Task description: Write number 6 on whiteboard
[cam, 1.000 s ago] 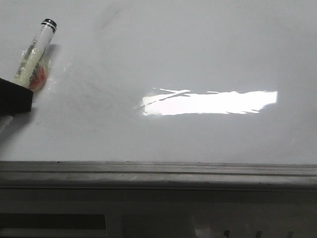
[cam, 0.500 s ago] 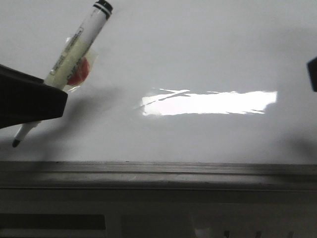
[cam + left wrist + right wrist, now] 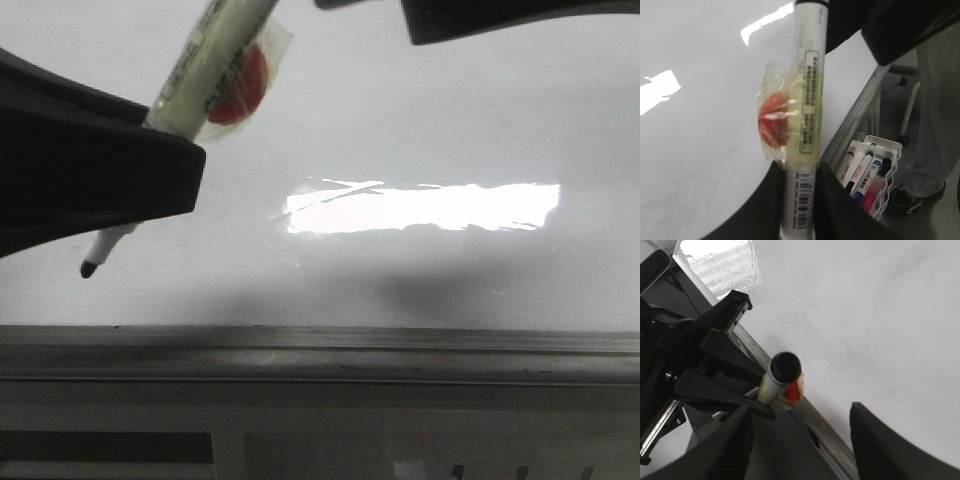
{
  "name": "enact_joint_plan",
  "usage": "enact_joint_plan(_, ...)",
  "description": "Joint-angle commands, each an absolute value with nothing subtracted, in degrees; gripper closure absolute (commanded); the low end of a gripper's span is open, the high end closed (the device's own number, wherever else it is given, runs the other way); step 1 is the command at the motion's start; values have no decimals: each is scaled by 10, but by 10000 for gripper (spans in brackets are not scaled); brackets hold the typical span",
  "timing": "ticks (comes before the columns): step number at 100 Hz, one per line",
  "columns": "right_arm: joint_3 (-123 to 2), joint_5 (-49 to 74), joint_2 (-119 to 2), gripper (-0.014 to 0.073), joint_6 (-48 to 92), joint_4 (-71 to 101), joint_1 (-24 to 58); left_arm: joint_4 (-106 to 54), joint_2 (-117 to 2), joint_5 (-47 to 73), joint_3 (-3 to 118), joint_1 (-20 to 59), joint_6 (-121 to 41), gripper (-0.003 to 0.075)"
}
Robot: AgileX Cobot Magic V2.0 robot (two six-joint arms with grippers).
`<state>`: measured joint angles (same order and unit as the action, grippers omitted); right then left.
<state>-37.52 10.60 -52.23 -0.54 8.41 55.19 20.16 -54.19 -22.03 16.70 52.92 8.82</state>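
So my left pincer (image 3: 150,150) is pinching the marker (image 3: 215,55) around its lower barrel, pads pressed against both sides of it, tip (image 3: 89,268) poking out below my fingers and the capped-looking back end sticking up past them. The tip looks like it's hovering over the whiteboard (image 3: 450,290) rather than touching, though I honestly can't tell the gap from the front view. No number 6 anywhere yet, the board under and beside my grip is blank except for faint smudges and that big glare patch (image 3: 420,207) off to the right of the tip. Biggest worry: the marker sits at a slant in my grip, so if I press down hard it could pivot or slide between the pads and the line goes wobbly or skips. There's also a taped-on plastic bit with a red blob (image 3: 774,125) just above my fingers, which might snag. Further right, my right pincer (image 3: 800,440) is spread wide with nothing in it, hanging just above the marker's back end (image 3: 785,366), so if either arm drifts, they bump and knock the pen off angle. And the grey rail (image 3: 320,345) runs near the tip on the low side, so starting the stem too low leaves no room for the loop.
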Motion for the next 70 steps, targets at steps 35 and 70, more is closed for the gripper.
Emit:
enact_joint_plan(35, -420, 0, -593, 291, 0, 79, 577, 200, -536, -260, 185, 536, 89, 741)
enact_joint_plan(70, -421, 9, -608, 628, -4, 82, 577, 204, -536, -261, 185, 536, 89, 741)
